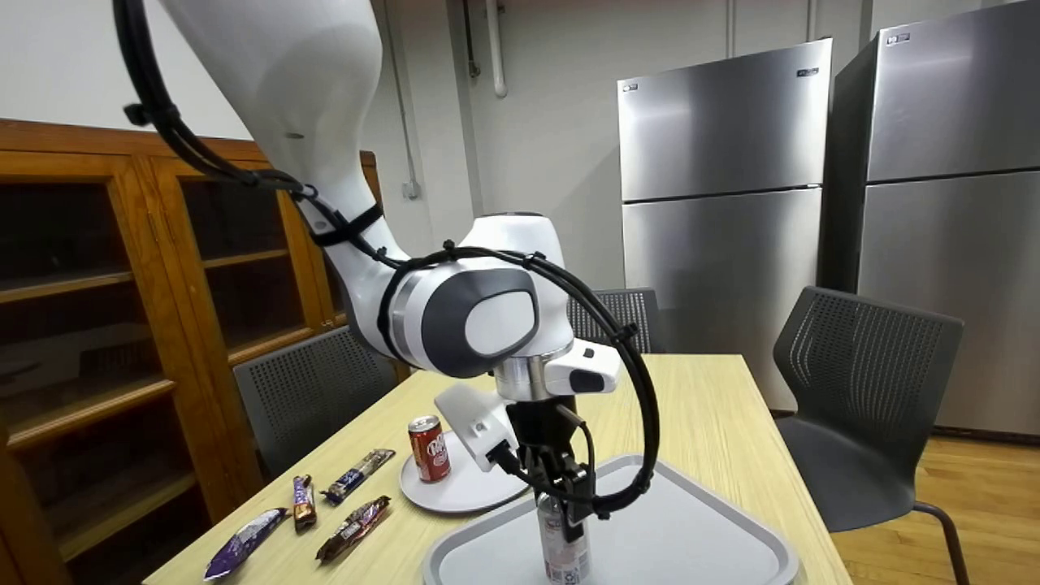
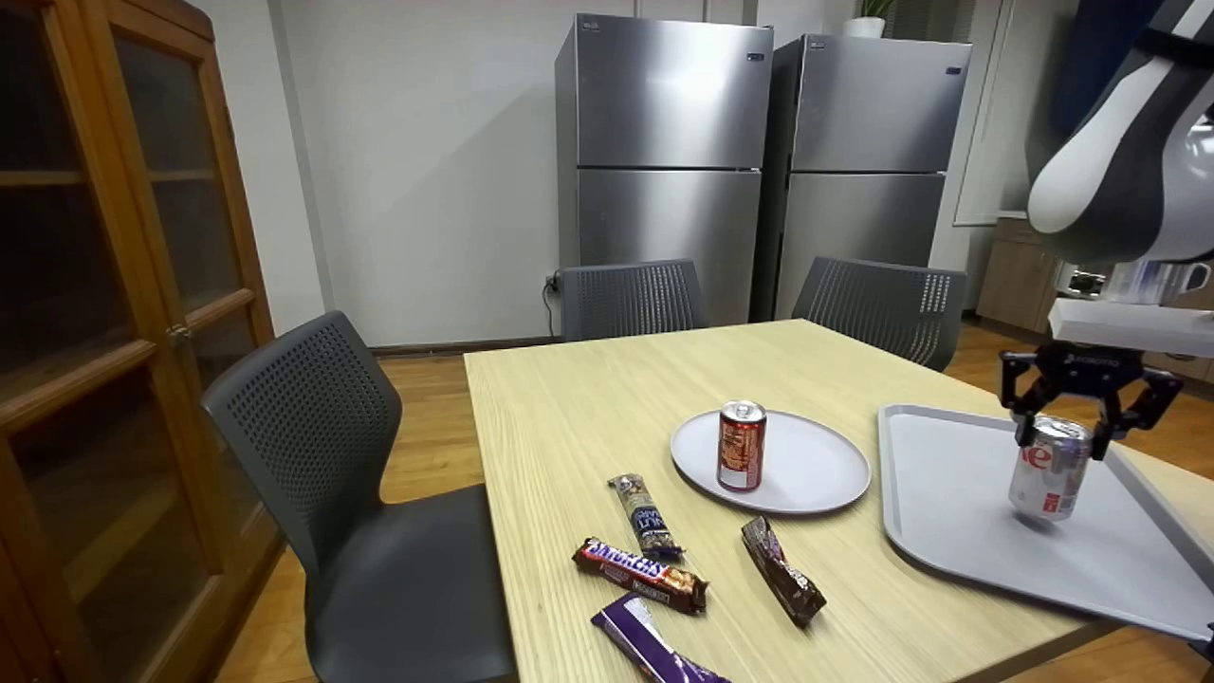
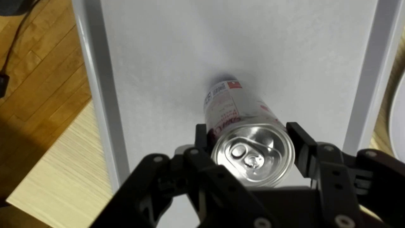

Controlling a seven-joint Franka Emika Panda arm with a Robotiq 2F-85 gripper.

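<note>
My gripper [image 2: 1062,448] points down over a grey tray [image 2: 958,474], with its black fingers around the upper part of a silver-white can with red lettering [image 2: 1046,482]. In the wrist view the fingers [image 3: 248,136] lie close against both sides of the can [image 3: 226,106], just below its lid. The can's pull tab is closed, and the can stands upright on or just above the tray [image 3: 167,47]; I cannot tell whether its base touches. In an exterior view the gripper [image 1: 562,496] covers part of the can [image 1: 565,548].
Beside the tray, a pale round plate [image 2: 820,460] holds a red Dr Pepper can [image 1: 429,448]. Several wrapped bars lie nearby: a nut bar [image 2: 648,517], a Snickers [image 2: 640,574], a brown bar [image 2: 782,574] and a purple packet [image 1: 244,543]. Dark chairs [image 2: 379,531] surround the table.
</note>
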